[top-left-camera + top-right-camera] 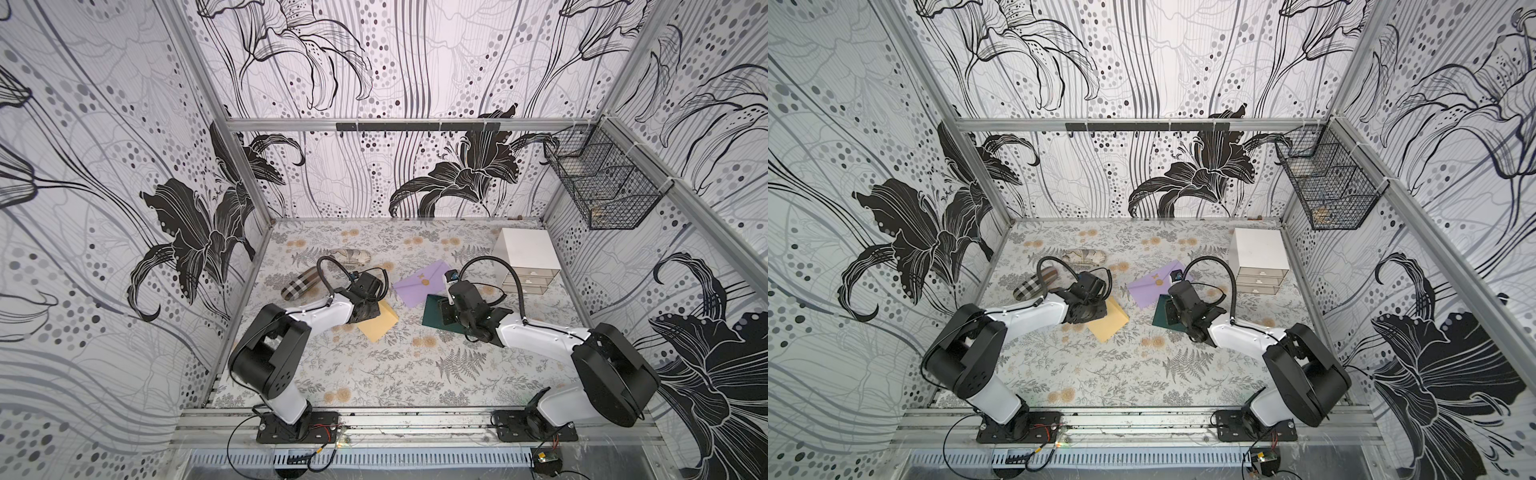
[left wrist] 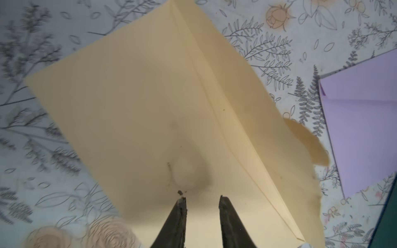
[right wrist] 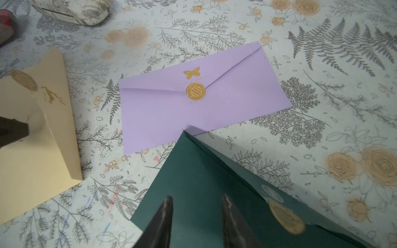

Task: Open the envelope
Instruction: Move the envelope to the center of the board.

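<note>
A cream envelope [image 1: 380, 328] [image 2: 150, 96] lies left of centre on the floral mat. Its flap [image 3: 49, 85], carrying a gold seal, stands lifted off the body. My left gripper [image 2: 202, 198] hovers low over the envelope's body, jaws a little apart with nothing between them. One left fingertip [image 3: 12, 131] shows close against the paper by the fold. A lilac envelope [image 1: 419, 286] [image 3: 193, 111] lies flat, shut with a gold seal. My right gripper [image 3: 196, 198] is open over a dark green envelope [image 1: 434, 316] [image 3: 204, 182] that carries a gold seal [image 3: 286, 219].
A white drawer box [image 1: 525, 253] stands at the back right, close to the right arm. A plaid slipper [image 1: 301, 282] and a patterned slipper [image 1: 353, 257] lie behind the left arm. A wire basket [image 1: 598, 187] hangs on the right wall.
</note>
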`<state>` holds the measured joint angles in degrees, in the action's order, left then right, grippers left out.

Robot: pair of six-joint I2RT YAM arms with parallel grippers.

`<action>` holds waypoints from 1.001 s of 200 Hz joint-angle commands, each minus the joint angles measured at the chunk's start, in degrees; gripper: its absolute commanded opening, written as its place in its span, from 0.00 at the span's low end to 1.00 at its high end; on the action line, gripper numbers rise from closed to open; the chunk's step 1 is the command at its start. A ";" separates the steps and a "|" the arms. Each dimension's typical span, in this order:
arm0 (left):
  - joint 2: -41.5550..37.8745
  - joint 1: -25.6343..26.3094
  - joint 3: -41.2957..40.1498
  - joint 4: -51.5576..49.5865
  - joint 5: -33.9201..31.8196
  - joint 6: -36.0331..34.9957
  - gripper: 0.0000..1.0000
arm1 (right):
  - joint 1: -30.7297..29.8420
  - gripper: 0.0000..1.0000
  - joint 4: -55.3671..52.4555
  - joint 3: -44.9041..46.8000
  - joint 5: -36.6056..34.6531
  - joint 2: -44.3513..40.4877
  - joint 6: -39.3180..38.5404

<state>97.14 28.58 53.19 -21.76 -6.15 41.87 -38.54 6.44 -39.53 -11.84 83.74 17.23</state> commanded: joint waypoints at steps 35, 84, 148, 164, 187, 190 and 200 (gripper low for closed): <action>8.01 0.27 10.75 1.20 3.85 -4.95 0.27 | 0.47 0.40 -1.17 -0.99 -0.38 -0.73 -0.71; 15.94 -1.10 15.99 2.12 4.98 -6.95 0.23 | 0.59 0.40 -1.23 -0.55 0.14 -1.65 -0.72; 11.25 -6.59 6.33 10.80 9.29 2.80 0.22 | 0.84 0.40 -1.43 0.05 0.41 -3.32 -0.53; 6.57 -7.77 -0.72 16.17 9.45 8.28 0.21 | 1.01 0.40 -1.31 0.14 0.51 -3.35 -0.31; 0.43 -8.65 -8.92 21.98 8.19 13.63 0.22 | 1.13 0.40 -1.11 0.06 0.98 -2.91 0.00; -0.24 -8.77 -9.72 22.50 7.91 14.16 0.22 | 1.26 0.40 -1.08 -0.03 1.08 -2.84 -0.08; -2.06 -8.79 -11.50 23.62 6.77 14.73 0.22 | 1.33 0.40 -1.07 -0.16 1.41 -2.55 0.05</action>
<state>98.39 20.03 46.76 -2.39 2.81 50.37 -37.67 5.78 -39.53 -11.35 81.47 17.26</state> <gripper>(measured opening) 0.216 0.400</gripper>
